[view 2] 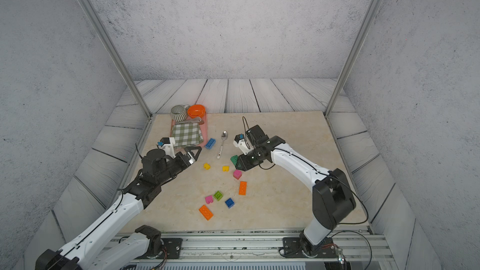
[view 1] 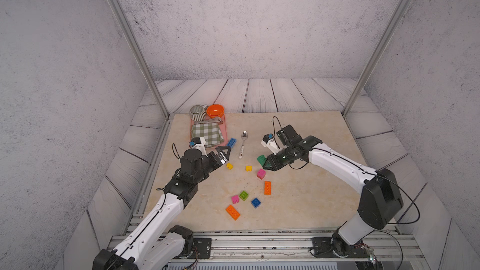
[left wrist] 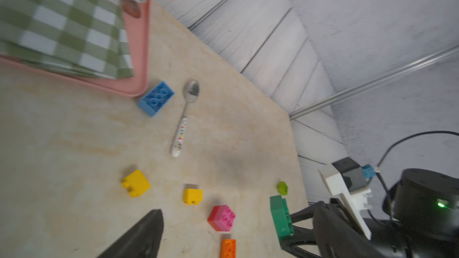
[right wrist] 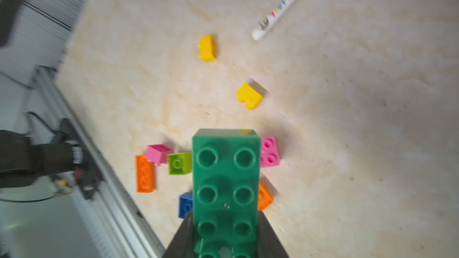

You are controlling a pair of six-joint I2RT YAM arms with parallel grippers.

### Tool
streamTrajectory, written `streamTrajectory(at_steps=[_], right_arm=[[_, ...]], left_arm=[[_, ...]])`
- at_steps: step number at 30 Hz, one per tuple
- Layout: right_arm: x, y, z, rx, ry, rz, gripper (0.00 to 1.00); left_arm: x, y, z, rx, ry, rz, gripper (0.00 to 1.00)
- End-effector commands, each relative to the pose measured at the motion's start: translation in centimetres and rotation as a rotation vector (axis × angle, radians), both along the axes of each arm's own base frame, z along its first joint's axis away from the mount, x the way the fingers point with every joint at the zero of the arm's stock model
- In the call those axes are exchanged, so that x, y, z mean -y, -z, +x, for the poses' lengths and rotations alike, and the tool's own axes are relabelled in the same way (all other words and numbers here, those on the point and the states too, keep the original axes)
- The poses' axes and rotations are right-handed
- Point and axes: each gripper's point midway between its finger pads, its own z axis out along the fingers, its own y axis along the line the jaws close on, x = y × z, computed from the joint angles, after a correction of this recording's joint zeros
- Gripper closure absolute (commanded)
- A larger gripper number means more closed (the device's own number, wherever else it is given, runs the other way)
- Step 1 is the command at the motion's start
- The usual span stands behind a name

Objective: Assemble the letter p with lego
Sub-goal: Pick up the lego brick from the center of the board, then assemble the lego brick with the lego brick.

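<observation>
My right gripper (view 1: 266,164) is shut on a dark green oblong lego brick (view 1: 261,160), held well above the table with its studs facing the wrist camera (right wrist: 226,182). The left gripper (view 1: 225,155) stands open and empty near a yellow brick (view 1: 229,166); both of its fingers (left wrist: 146,234) show in the left wrist view. Loose lego lies between the arms: a second yellow brick (view 1: 249,168), a pink-on-red stack (view 1: 261,174), two orange oblongs (view 1: 267,188) (view 1: 233,212), and lime (view 1: 244,195), pink (view 1: 235,199) and blue (view 1: 256,202) squares. A blue oblong (view 1: 231,142) rests beside the tray.
A metal spoon (view 1: 242,146) lies between the blue oblong and my right arm. At the back left a pink tray (view 1: 225,131) holds a green checked cloth (view 1: 207,133), a striped cup (view 1: 198,113) and an orange bowl (view 1: 215,110). Metal frame posts stand at the table's back corners.
</observation>
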Motion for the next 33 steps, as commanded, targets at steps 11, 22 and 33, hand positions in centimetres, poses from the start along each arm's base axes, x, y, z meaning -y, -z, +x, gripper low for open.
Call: streamTrajectory(at_steps=[11,22,33], right_arm=[[-0.6,3.4,3.2,0.122,-0.073,-0.342,1.0],[-2.4,5.3,2.6,0.133,-0.167,-0.339,1.0],[-2.2,7.3,2.0,0.13,-0.22,-0.35,1.0]], left_arm=[[-5.2,7.7,-0.5,-0.143,-0.115,0.168,0.02],[-5.6,7.1,-0.7,-0.124,-0.124,0.17,0.02],[-5.4,7.3,-0.5,-0.128,-0.117,0.166,0.02]])
